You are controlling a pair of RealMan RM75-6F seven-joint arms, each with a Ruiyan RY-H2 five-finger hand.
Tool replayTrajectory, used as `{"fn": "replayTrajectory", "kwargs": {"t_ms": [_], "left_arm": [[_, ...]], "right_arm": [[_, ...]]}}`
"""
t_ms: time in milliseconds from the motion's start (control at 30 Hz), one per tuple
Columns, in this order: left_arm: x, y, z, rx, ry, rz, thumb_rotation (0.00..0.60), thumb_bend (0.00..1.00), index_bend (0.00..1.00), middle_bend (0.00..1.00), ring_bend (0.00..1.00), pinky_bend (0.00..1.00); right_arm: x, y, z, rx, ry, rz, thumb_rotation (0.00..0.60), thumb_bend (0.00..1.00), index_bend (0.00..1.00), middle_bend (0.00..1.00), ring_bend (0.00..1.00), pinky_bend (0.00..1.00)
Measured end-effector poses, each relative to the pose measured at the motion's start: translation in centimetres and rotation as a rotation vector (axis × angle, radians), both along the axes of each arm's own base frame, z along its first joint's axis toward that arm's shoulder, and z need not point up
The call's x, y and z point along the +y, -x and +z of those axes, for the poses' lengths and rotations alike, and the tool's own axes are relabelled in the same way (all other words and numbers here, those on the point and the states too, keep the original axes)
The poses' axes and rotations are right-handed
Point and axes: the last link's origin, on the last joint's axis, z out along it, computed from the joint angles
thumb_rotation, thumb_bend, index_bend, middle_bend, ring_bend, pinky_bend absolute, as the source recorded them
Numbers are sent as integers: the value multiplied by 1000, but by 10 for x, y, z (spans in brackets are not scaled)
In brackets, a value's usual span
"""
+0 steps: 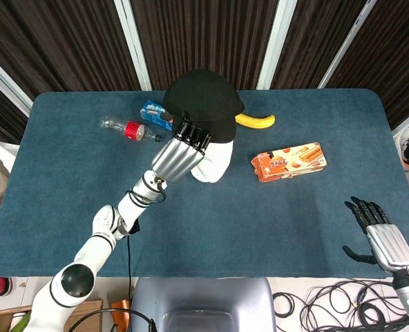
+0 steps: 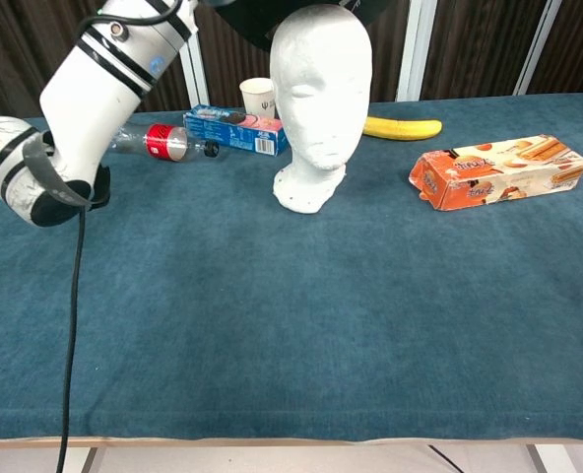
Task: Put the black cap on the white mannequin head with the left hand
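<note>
banana (image 1: pixel 257 122) | biscuit box (image 1: pixel 289 161) | plastic bottle (image 1: pixel 125 128) | blue packet (image 2: pixel 234 130) | paper cup (image 2: pixel 258 98)

Open cloth before mannequin head (image 2: pixel 320 108), bottle (image 1: pixel 126 129), banana (image 1: pixel 255 122), biscuit box (image 1: pixel 289 161) flanking

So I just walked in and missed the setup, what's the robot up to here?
The left hand holds a black cap over the top of the white mannequin head at the middle of the blue table; the chest view shows the cap at the crown but cuts off too much of it to tell if it is seated. The right hand hangs open off the table's near right corner, holding nothing. A banana, a biscuit box and a plastic bottle lie around the head.
</note>
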Motion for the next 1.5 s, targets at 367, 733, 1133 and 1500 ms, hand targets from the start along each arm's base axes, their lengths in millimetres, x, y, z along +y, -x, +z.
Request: {"fn": "replayTrajectory", "kwargs": {"t_ms": [367, 733, 1133, 1500], "left_arm": [[-22, 13, -27, 88, 52, -60, 600, 554, 754, 747, 593, 399], [-38, 46, -48, 102, 115, 12, 600, 358, 205, 308, 321, 292], [-63, 72, -58, -11, 223, 110, 600, 285, 0, 8, 59, 231], [-120, 143, -15, -212, 312, 322, 600, 281, 0, 17, 38, 186]], "right_arm": [[0, -1, -1, 3, 0, 1, 600, 173, 0, 0, 0, 0], [1, -1, -3, 10, -1, 3, 600, 173, 0, 0, 0, 0], [1, -2, -6, 27, -3, 4, 600, 173, 0, 0, 0, 0], [2, -4, -17, 66, -16, 7, 600, 173, 0, 0, 0, 0]]}}
